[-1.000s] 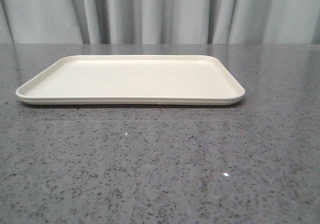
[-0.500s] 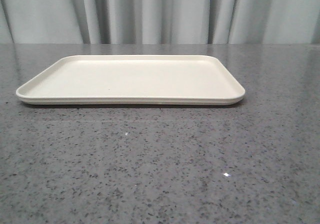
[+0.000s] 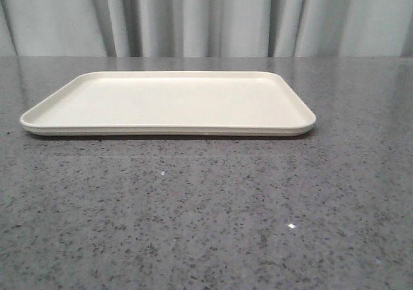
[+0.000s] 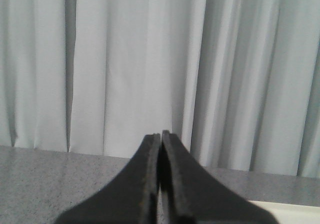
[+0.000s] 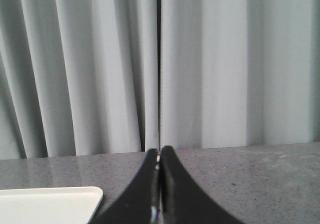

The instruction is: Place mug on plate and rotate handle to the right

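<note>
The plate (image 3: 168,103) lies flat on the grey desk (image 3: 206,219) before the curtain (image 3: 206,15), while the left gripper (image 4: 160,136) and right gripper (image 5: 159,151) both have jaws pressed together, gripping nothing.

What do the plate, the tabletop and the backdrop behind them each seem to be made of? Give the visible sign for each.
The plate: probably moulded plastic or melamine, matte cream, judging by its even colour, rounded corners and thin raised rim.
The tabletop: polished speckled grey stone or a stone-look composite; it shows small glints of light.
The backdrop: pale grey fabric curtain, hanging in soft vertical folds.
</note>
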You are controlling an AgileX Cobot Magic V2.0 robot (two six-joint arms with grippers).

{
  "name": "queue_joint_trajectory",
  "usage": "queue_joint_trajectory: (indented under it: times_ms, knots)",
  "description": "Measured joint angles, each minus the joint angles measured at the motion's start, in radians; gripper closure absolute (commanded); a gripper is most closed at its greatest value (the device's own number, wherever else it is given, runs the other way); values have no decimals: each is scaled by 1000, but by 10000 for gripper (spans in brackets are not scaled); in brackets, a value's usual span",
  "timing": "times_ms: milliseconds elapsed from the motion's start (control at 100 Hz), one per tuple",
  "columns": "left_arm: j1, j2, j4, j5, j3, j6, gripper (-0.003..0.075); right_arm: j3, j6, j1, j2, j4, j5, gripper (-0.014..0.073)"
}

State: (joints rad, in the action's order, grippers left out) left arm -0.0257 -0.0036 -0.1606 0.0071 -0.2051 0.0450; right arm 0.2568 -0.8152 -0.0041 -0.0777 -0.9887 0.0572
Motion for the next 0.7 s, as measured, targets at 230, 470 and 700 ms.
queue_joint_trajectory:
  times_ms: [230,470,700]
  knots:
    - [0,0,-6,58,-127,0,741,124,-8,0,-117,13,30,655]
    - [0,2,-45,144,-230,0,740,217,-51,0,-190,17,49,655]
    - [0,104,-49,200,-355,0,740,248,-55,0,-200,17,56,655]
